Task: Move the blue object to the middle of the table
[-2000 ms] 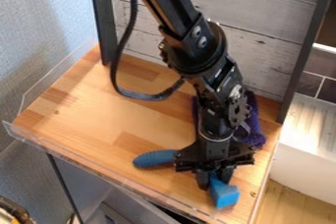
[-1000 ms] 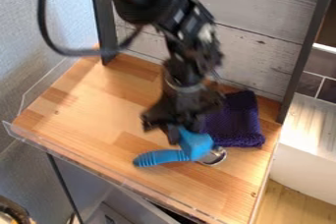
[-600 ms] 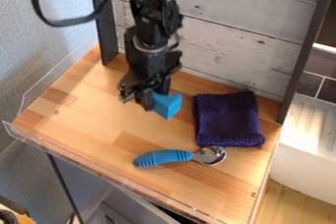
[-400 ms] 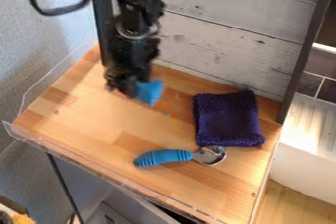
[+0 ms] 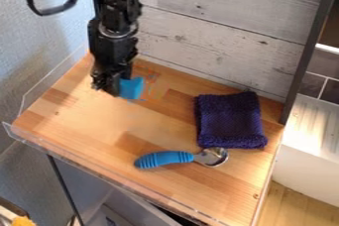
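The black arm comes in from the upper left of the camera view, a dark cable looping beside it, and its gripper (image 5: 114, 90) points down over the far left part of the wooden table (image 5: 92, 126). Its fingers are closed on the blue object (image 5: 132, 87), a blocky piece that sticks out to the right of them, well away from the table's middle; it may be held above the wood or be on it, though I can't tell which from this angle. A folded purple cloth (image 5: 230, 120) lies flat toward the right side, well apart from the gripper. Near the front, a spoon (image 5: 163, 159) lies with its ribbed blue handle to the left and its metal bowl to the right, close by the front edge of the cloth. Pale wooden boards (image 5: 218, 36) stand behind the table, and a clear guard (image 5: 33, 142) runs along its front edge
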`<state>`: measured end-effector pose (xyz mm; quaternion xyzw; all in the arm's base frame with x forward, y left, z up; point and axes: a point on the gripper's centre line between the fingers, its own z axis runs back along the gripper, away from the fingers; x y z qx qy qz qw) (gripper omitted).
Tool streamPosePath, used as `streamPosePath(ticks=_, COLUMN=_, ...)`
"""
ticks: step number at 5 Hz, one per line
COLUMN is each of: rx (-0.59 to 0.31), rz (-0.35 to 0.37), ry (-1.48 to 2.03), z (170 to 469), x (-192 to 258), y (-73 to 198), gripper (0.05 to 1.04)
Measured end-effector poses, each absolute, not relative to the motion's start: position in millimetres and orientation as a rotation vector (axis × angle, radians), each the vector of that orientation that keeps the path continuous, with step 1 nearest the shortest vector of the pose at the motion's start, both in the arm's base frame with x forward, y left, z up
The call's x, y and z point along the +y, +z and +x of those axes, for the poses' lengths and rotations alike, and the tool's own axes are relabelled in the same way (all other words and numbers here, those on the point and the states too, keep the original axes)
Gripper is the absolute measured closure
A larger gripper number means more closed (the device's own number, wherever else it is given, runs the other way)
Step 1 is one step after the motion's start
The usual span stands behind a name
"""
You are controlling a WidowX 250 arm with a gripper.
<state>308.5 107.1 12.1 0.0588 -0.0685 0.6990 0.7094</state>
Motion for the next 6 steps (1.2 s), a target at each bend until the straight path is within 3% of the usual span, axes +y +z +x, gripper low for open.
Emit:
streamPosePath(ticks=1, rx=-0.148, rz=0.207, ry=1.553, z=309, x=107, y=-14, gripper=0.758)
streamPosePath(ticks=2, rx=-0.147, rz=0.231, ry=1.558, z=314, x=106, y=-31, gripper=0.759)
streamPosePath(ticks=4, rx=-0.164, rz=0.181, ry=1.571, z=318, x=103, y=-41, gripper=0.716)
streamPosePath(ticks=6, rx=-0.137, rz=0.196, ry=1.582, z=311, x=101, y=-43, gripper=0.132)
